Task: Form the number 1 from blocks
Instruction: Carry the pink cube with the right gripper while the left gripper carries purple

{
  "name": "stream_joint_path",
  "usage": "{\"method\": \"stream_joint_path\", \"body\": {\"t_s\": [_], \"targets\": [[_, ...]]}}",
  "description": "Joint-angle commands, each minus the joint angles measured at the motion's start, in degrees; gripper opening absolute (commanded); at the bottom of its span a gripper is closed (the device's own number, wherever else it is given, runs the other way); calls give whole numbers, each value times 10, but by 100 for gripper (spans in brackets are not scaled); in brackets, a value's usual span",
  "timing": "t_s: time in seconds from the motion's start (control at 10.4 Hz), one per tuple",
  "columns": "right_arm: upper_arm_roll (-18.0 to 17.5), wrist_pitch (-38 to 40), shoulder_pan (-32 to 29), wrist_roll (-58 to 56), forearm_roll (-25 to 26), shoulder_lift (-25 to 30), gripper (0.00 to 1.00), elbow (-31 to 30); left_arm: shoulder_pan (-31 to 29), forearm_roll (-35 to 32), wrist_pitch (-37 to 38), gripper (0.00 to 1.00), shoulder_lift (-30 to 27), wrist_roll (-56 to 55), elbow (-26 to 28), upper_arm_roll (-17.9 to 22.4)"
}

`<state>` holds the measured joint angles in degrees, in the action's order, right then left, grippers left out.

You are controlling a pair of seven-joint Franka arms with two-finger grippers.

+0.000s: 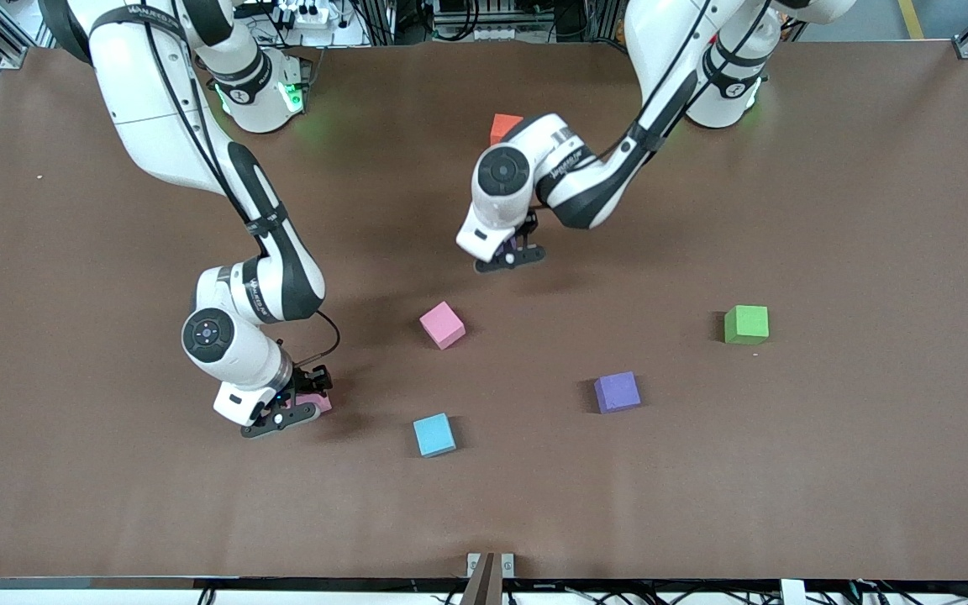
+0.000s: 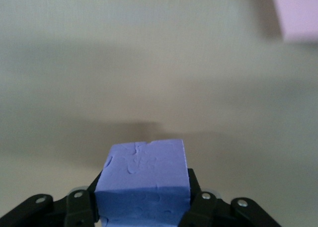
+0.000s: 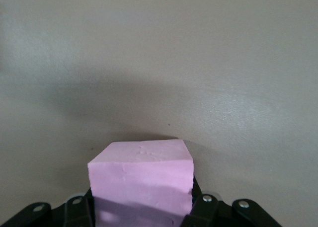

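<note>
My left gripper (image 1: 511,256) hangs over the middle of the table, shut on a purple block (image 2: 143,180) that fills the gap between its black fingers (image 2: 79,204). My right gripper (image 1: 286,412) is low at the table toward the right arm's end, shut on a pink block (image 3: 140,180), which shows as a pink edge (image 1: 317,403) beside the fingers. Loose on the table are a second pink block (image 1: 442,324), a second purple block (image 1: 617,391) and an orange block (image 1: 504,128), half hidden by the left arm near the robots' bases.
A light blue cube (image 1: 434,434) lies near the front camera between the right gripper and the loose purple block. A green cube (image 1: 746,324) sits toward the left arm's end. The brown table (image 1: 828,470) is bare elsewhere.
</note>
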<state>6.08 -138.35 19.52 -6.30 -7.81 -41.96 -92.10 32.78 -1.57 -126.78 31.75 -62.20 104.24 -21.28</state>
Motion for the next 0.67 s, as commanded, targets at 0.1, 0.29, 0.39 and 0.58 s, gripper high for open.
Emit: {"method": "stream_joint_path", "body": {"t_s": [0.1,0.29,0.39,0.58], "targets": [[1,19,6,112,-9,128,45,-113,-23,-41,-53,0,-34,9,111,-61],[-2,19,9,172,-9,210,45,-199,-39,-69,-81,0,-34,0,141,-91],[-4,19,11,203,-9,244,45,-232,-40,-70,-82,0,-34,0,144,-97],[-4,19,41,287,-8,301,45,-286,-40,-75,-85,0,-34,-1,150,-107]]}}
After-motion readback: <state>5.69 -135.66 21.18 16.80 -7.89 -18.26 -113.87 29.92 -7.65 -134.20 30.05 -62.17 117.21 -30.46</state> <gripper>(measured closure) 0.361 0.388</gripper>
